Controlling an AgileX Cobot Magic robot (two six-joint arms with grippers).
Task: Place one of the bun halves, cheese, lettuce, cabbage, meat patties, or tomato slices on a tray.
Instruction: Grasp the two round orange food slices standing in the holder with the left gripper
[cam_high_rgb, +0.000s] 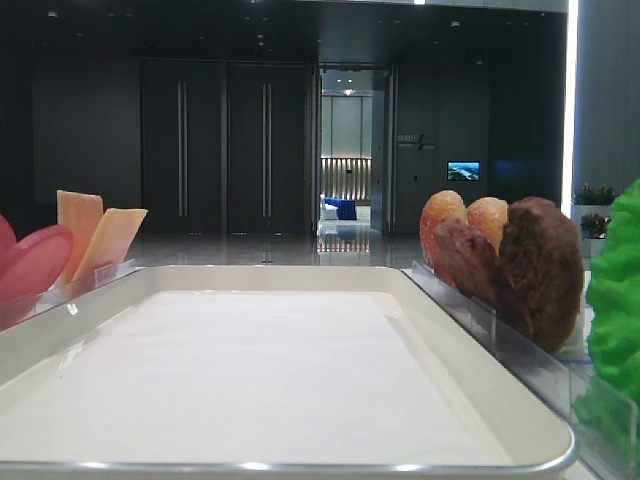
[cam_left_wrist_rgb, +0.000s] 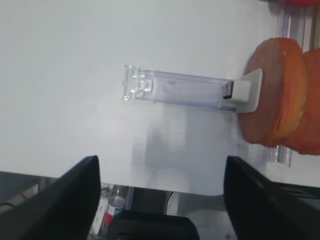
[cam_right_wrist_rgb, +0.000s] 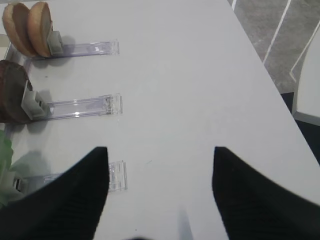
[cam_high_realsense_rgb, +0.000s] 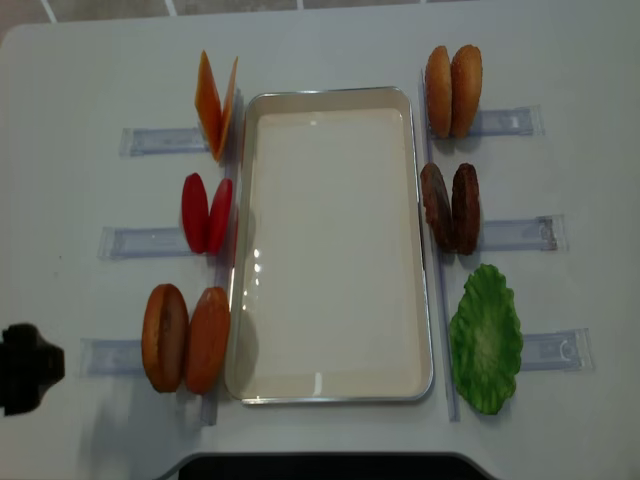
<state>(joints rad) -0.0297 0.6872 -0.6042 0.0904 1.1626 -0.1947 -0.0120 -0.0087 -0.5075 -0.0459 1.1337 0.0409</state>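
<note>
Black fingers (cam_left_wrist_rgb: 70, 195) of my left gripper (cam_left_wrist_rgb: 160, 200) are sitting wide apart at the bottom of the left wrist view, holding nothing. Just beyond them I am seeing a clear rack (cam_left_wrist_rgb: 175, 90) on the table (cam_left_wrist_rgb: 60, 75), and at its far end two bun halves (cam_left_wrist_rgb: 280, 100) are standing on edge, up and to the right, apart from the gripper. My right gripper (cam_right_wrist_rgb: 160, 195) is likewise gaping and empty. Overhead, the tray (cam_high_realsense_rgb: 330, 390) is lying between the racks, the buns just beside its near left corner.
</note>
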